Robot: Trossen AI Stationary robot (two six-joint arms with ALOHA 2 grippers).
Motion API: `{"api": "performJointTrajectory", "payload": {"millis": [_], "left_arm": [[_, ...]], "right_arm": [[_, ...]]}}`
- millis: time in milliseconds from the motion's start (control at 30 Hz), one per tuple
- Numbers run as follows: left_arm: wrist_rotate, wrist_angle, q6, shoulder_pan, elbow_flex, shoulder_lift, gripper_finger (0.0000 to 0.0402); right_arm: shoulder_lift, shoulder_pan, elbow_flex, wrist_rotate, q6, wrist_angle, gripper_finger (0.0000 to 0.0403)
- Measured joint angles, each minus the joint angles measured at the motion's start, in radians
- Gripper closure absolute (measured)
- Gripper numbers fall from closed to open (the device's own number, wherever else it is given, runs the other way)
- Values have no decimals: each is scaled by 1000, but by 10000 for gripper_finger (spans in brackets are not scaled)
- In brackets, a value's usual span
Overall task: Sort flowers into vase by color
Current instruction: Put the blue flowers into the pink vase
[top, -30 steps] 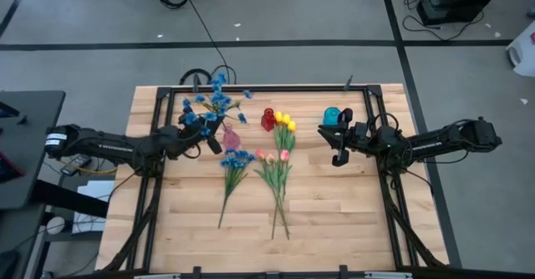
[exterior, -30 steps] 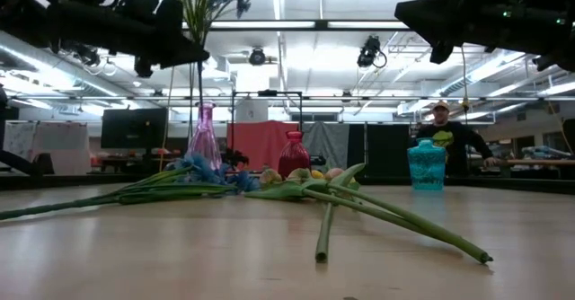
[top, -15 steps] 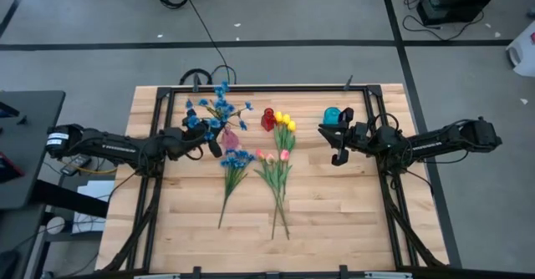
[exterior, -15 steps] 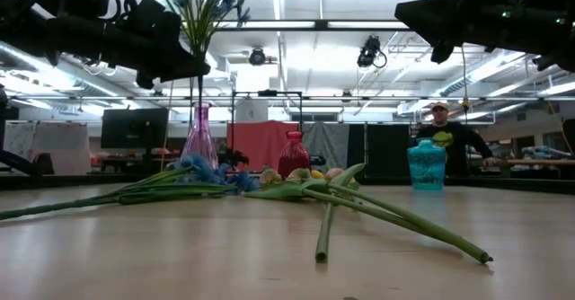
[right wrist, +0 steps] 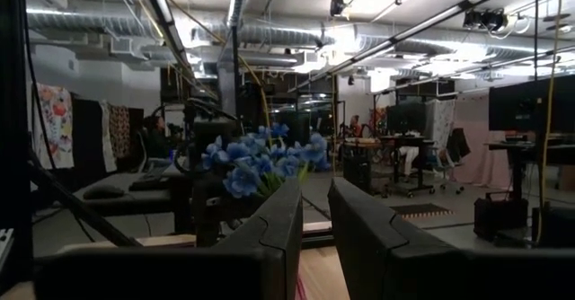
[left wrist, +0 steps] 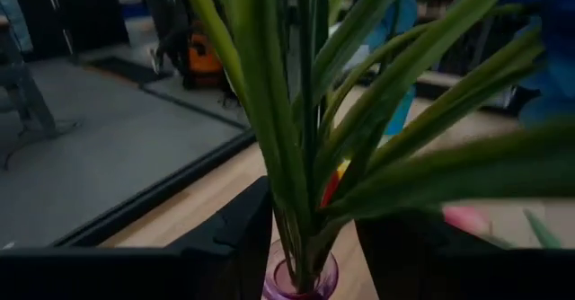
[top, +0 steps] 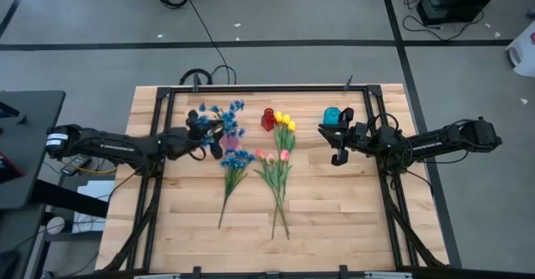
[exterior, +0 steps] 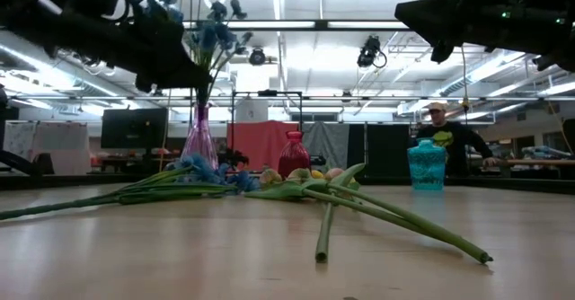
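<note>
A bunch of blue flowers stands with its stems in the mouth of a clear purple vase left of the table's centre. My left gripper is open, one finger on each side of the stems just above the vase mouth. More blue flowers, pink tulips and yellow tulips lie flat on the table. A red vase and a teal vase stand at the back. My right gripper hovers near the teal vase, slightly open, with nothing between its fingers.
The lying flowers' long green stems reach toward the table's near edge. A black metal frame runs around the working area. A person stands in the room beyond the table.
My left gripper has opened and let go of the blue bunch. The bunch has sunk lower into the purple vase, and its blossoms now stand closer together above the vase mouth.
</note>
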Motion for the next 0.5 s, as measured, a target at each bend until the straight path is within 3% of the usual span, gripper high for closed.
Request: {"api": "performJointTrajectory", "payload": {"millis": [333, 500], "left_arm": [[34, -615, -60, 4, 317, -7, 241], [46, -701, -104, 8, 358, -7, 241]], "right_arm": [[0, 0, 0, 0, 0, 0, 329], [0, 0, 0, -1, 1, 0, 329]]}}
